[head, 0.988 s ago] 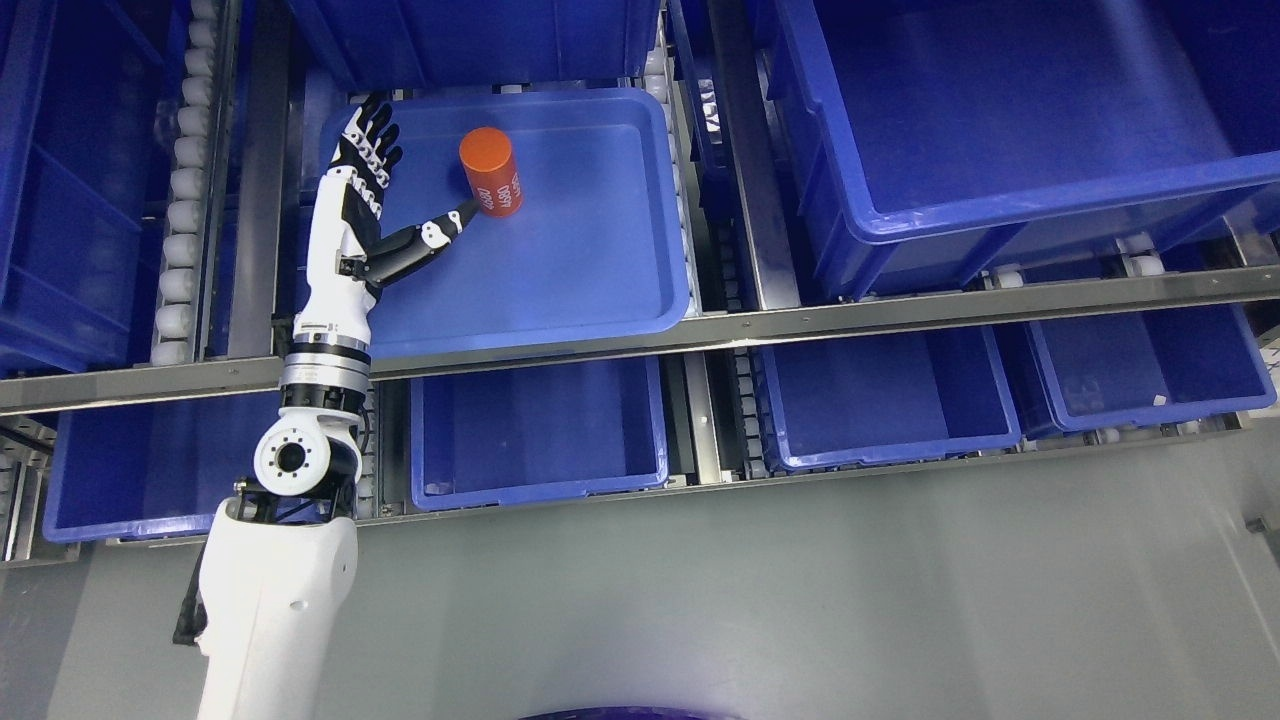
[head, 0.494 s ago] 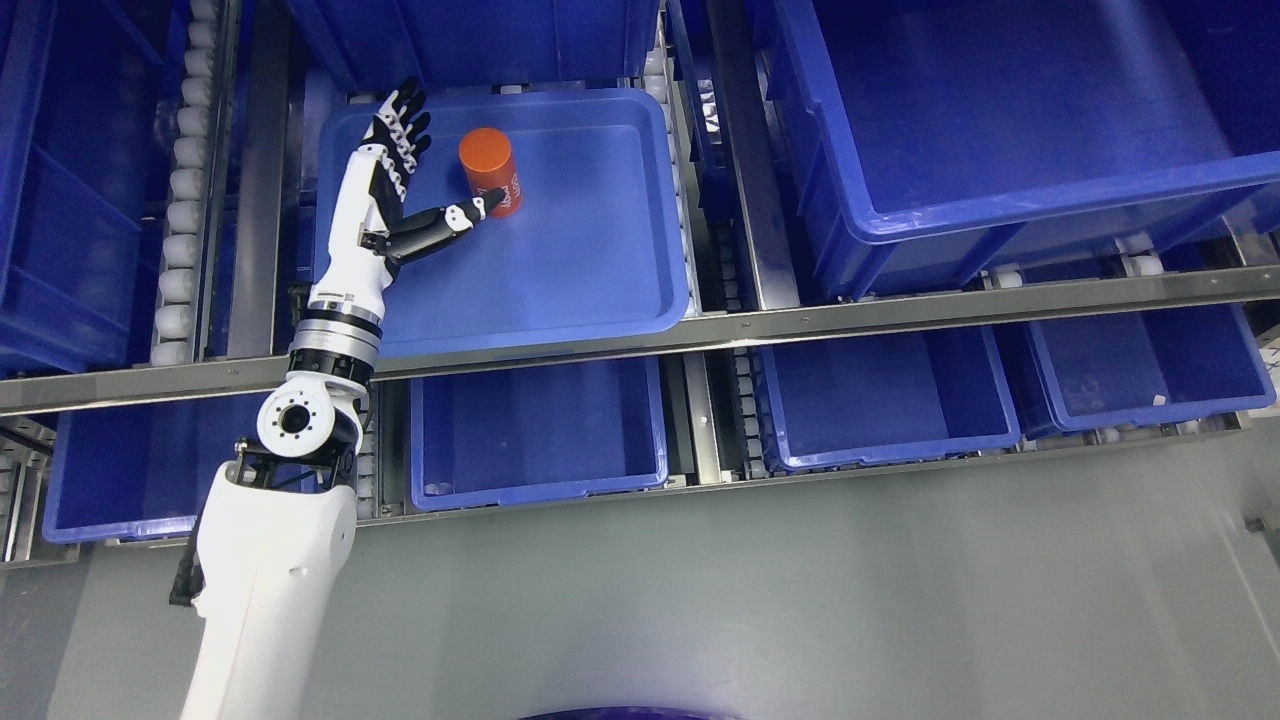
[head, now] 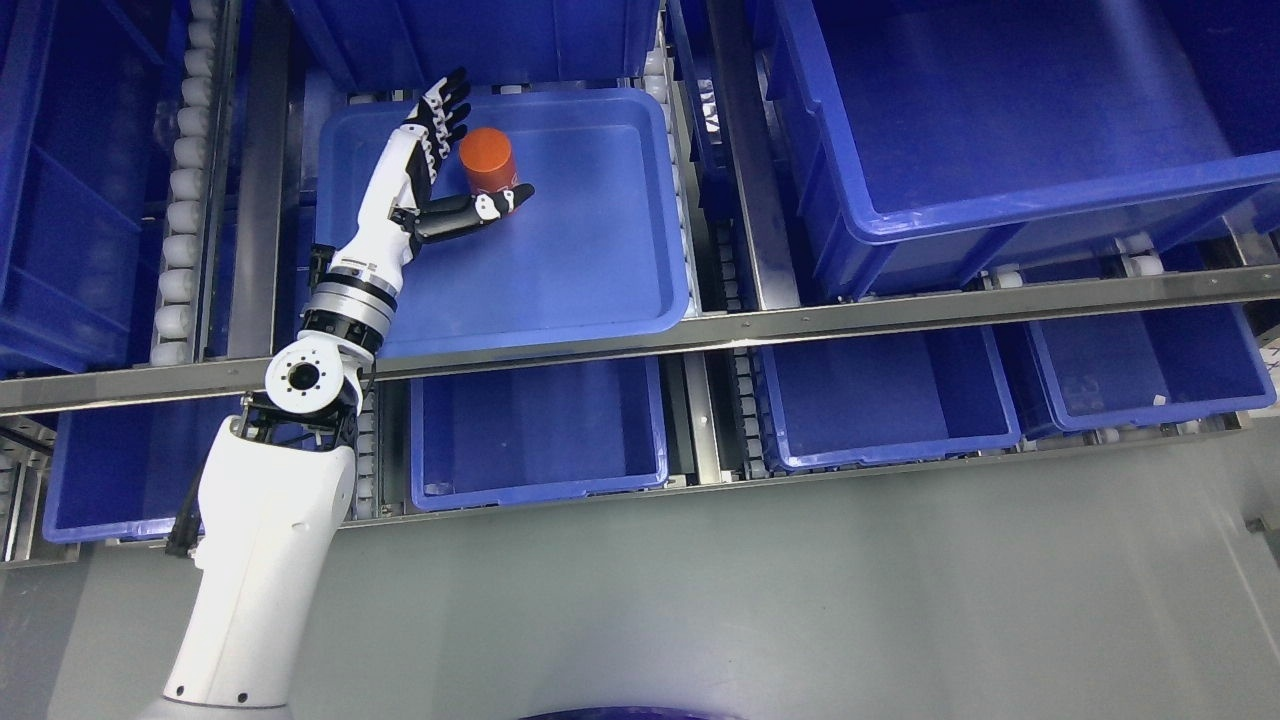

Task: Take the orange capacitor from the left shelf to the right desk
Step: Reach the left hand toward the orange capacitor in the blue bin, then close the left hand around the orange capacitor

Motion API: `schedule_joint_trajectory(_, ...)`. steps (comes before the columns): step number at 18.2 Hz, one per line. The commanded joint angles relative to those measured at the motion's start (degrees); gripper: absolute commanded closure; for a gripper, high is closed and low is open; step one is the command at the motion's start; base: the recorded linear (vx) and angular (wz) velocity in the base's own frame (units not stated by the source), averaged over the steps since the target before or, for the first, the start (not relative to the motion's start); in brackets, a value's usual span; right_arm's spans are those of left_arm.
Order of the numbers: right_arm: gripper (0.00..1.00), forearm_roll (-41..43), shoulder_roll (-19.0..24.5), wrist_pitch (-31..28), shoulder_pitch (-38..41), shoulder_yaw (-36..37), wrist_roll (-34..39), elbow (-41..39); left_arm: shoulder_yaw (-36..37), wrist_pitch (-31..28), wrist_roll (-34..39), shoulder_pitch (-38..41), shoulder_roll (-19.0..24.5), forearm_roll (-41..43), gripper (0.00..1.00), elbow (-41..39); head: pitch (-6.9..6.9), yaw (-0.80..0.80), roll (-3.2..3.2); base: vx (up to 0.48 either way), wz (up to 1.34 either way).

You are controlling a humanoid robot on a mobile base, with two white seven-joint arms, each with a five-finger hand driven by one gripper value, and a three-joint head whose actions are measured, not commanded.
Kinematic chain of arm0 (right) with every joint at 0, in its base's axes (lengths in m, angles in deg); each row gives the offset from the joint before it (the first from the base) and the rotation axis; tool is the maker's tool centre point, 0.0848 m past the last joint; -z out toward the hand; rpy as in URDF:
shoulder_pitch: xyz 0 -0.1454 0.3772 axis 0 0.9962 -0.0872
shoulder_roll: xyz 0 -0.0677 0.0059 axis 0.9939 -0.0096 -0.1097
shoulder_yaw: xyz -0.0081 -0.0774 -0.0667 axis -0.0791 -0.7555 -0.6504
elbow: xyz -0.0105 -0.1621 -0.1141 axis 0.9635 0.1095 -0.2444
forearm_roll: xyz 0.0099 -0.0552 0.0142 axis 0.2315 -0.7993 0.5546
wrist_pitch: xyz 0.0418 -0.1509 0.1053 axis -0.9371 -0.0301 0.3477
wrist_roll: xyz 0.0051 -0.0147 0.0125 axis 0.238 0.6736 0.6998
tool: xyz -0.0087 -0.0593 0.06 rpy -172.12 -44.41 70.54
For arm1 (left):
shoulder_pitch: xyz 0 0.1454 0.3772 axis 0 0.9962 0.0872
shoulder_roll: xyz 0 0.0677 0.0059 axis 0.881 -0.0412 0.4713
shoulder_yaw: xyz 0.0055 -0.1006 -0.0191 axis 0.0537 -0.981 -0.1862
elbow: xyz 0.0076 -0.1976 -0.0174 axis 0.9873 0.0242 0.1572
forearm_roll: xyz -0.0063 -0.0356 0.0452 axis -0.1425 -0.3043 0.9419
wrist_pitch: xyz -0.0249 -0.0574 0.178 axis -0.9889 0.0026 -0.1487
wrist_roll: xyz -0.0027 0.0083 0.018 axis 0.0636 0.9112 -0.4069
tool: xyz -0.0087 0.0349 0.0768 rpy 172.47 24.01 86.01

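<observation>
An orange capacitor (head: 486,160), a short cylinder, stands in a shallow blue tray (head: 600,260) on the upper shelf level, near the middle of the tray's far side. My left hand (head: 462,155) is open right beside it. The fingers (head: 440,110) stretch up along its left side and the thumb (head: 490,206) crosses under its near side, covering its lower part. The hand is not closed on it. The right arm is out of view.
Deep blue bins fill the rack: a large one (head: 1000,130) at upper right, several (head: 540,430) on the lower level. A metal shelf rail (head: 800,322) runs across below the tray. Roller tracks (head: 180,200) stand at left. Grey floor (head: 800,600) lies below.
My left arm has reached forward and to the right. The hand moved from the tray's left edge up against the capacitor, with the thumb now across its lower part. The capacitor has stayed in place.
</observation>
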Motion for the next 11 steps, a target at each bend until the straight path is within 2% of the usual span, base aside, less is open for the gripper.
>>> schedule_joint_trajectory(1, 0.0, -0.4, -1.0, -0.1, 0.7, 0.6, 0.0, -1.9, 3.4, 0.0, -0.7, -2.4, 1.2, 3.2, 0.07, 8.5, 0.0, 0.0, 0.0, 0.0, 0.0)
schedule_joint_trajectory(8, 0.0, -0.4, -1.0, -0.1, 0.7, 0.6, 0.0, -1.9, 2.8, 0.5, -1.0, -3.9, 0.9, 3.5, 0.29, 11.1, 0.0, 0.0, 0.0, 0.0, 0.0)
schedule_joint_trajectory(11, 0.0, -0.3, -1.0, -0.1, 0.7, 0.6, 0.0, -1.9, 2.4, 0.8, -3.5, -4.4, 0.2, 3.4, 0.41, 11.9, 0.0, 0.0, 0.0, 0.0, 0.0)
